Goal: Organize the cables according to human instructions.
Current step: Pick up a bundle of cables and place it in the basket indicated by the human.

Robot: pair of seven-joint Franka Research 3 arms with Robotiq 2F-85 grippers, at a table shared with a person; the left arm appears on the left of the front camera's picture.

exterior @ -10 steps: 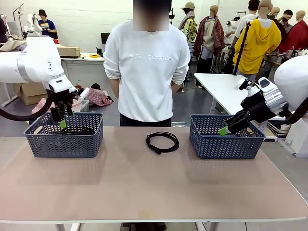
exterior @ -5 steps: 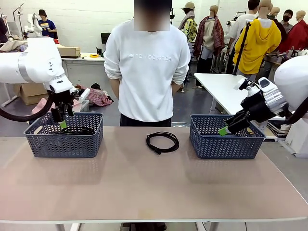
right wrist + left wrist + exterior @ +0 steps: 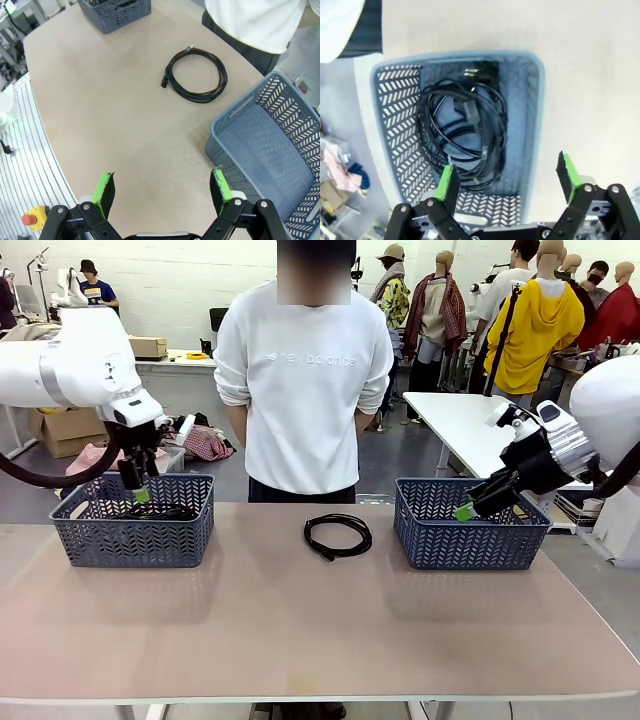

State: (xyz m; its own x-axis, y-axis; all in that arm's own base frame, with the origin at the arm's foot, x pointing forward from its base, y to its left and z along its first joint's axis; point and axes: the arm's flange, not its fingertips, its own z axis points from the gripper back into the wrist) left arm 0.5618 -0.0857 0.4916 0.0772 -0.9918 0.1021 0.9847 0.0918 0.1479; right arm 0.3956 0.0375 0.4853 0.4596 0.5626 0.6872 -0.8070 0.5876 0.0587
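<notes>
Both sets of fingers spread wide, empty, above the baskets.
My left fingers [image 3: 507, 181] hang over the left basket [image 3: 70, 530], which holds tangled black cables [image 3: 462, 132]; count unclear. My right fingers [image 3: 162, 192] hover well above the right basket [image 3: 235, 127]. One coiled cable [image 3: 338, 535] lies on open counter [image 3: 320, 630] between the baskets.

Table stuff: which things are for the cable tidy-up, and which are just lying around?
For the job:
- coiled cable on the table
- cables in the left basket
- right basket
- left hand and right hand, both open

Just lying around:
- cardboard box on the far desk
- clothes on the floor
</notes>
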